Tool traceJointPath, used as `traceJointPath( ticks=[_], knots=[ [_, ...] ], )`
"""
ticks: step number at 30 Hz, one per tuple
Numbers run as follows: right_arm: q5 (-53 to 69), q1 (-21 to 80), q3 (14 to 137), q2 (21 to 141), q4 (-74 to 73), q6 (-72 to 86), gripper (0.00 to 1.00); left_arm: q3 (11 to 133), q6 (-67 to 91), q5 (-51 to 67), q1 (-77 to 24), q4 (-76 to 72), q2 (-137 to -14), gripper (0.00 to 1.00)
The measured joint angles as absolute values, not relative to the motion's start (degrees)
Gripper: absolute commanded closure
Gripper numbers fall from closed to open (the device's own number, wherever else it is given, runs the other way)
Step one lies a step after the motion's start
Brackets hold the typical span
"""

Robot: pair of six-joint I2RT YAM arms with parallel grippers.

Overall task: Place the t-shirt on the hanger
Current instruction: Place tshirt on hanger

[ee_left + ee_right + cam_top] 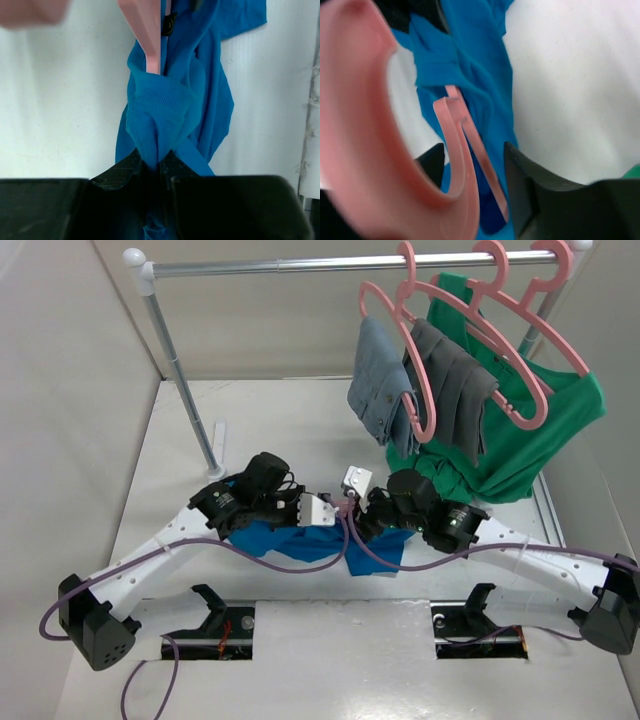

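from above, both arms reach in to the middle of the white table [120, 480], and the left hand [328, 510] and right hand [352, 502] sit almost tip to tip over the bright blue t-shirt [285, 540], which lies bunched on the table under and between them. behind, a metal rail [300, 265] carries pink hangers with a grey-blue denim garment [380, 380], a dark grey garment [455, 390] and a big green shirt [530, 440]. in the left wrist view, the left hand's black fingers [120, 172] are pressed together on a fold of the t-shirt beside its ribbed collar, and the pink hanger [150, 35] pokes down into that collar opening. in the right wrist view, the right hand's fingers [520, 185] sit part open on either side of the hanger near its hook, not yet pinching it, the hook looming blurred at the left, the hanger's arm running into the blue cloth.
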State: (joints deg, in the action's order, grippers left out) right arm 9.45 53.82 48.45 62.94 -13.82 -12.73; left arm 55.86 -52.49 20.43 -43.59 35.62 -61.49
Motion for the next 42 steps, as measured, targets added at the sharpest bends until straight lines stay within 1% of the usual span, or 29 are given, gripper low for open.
traceJointPath(
  ticks=[2,3,5,6,8,9,11,14,17,19,20,21,27,29,32,33,35,36,37,42],
  knots=[
    [9.2,53.8,47.2,62.9,-11.2,-13.0,0.53,55.9,-51.8,20.9,-43.4,36.0,-61.3,1.0],
    [8.9,53.8,46.6,62.9,-10.1,-13.2,0.53,55.9,-51.4,21.3,-43.1,36.0,-61.2,1.0],
    [8.3,53.8,45.9,63.0,-8.5,-13.4,0.47,55.9,-50.5,22.6,-42.2,36.1,-61.1,1.0],
    [8.0,53.8,45.9,63.1,-8.2,-13.6,0.43,55.9,-50.2,23.1,-41.6,36.1,-61.1,1.0],
    [7.9,53.8,45.5,62.6,-7.1,-13.8,0.38,55.9,-49.6,24.3,-40.8,35.8,-61.1,1.0],
    [7.9,53.8,44.8,61.8,-6.6,-13.8,0.32,55.9,-49.4,24.9,-40.8,35.4,-61.0,1.0],
    [8.0,53.8,42.6,58.8,-6.1,-13.8,0.27,55.9,-49.3,25.6,-40.8,34.9,-60.6,1.0],
    [8.4,53.8,39.1,51.2,-6.0,-13.9,0.21,55.9,-49.2,26.6,-40.8,34.9,-59.5,1.0],
    [8.7,53.8,37.9,43.5,-5.7,-14.0,0.2,55.9,-49.2,28.3,-40.8,34.7,-59.0,1.0],
    [9.0,53.8,37.9,41.3,-5.3,-14.1,0.24,55.9,-49.2,30.0,-40.8,34.6,-59.0,1.0],
    [9.3,53.8,37.9,40.7,-5.3,-14.2,0.28,55.9,-49.2,31.0,-40.8,34.6,-59.0,1.0],
    [9.8,53.8,38.0,40.9,-5.4,-14.3,0.31,55.9,-49.2,32.0,-40.8,34.6,-59.0,1.0],
    [13.2,53.8,38.5,48.2,-7.5,-15.2,0.47,57.2,-48.5,36.6,-40.8,34.5,-59.2,1.0],
    [14.2,53.8,38.5,49.2,-8.6,-15.3,0.49,57.9,-48.2,37.1,-40.8,34.5,-59.2,1.0],
    [14.4,53.8,38.5,48.6,-8.8,-15.2,0.62,58.5,-47.9,37.8,-40.8,34.5,-59.2,1.0],
    [13.9,53.8,38.5,48.1,-8.8,-14.9,0.73,58.6,-47.8,38.2,-40.8,34.5,-59.2,1.0],
    [13.1,53.8,38.5,47.5,-8.8,-14.7,0.84,58.7,-47.5,39.0,-40.8,34.6,-59.2,1.0],
    [13.1,53.8,38.4,47.2,-9.0,-14.6,0.94,58.8,-47.5,39.0,-40.8,34.5,-59.2,1.0],
    [13.3,53.9,38.4,47.0,-9.3,-14.6,1.0,59.2,-47.5,39.0,-40.8,34.5,-59.3,1.0],
    [12.9,54.5,38.4,44.1,-11.0,-13.5,1.0,61.1,-48.3,40.0,-40.8,35.4,-60.1,1.0]
  ],
)
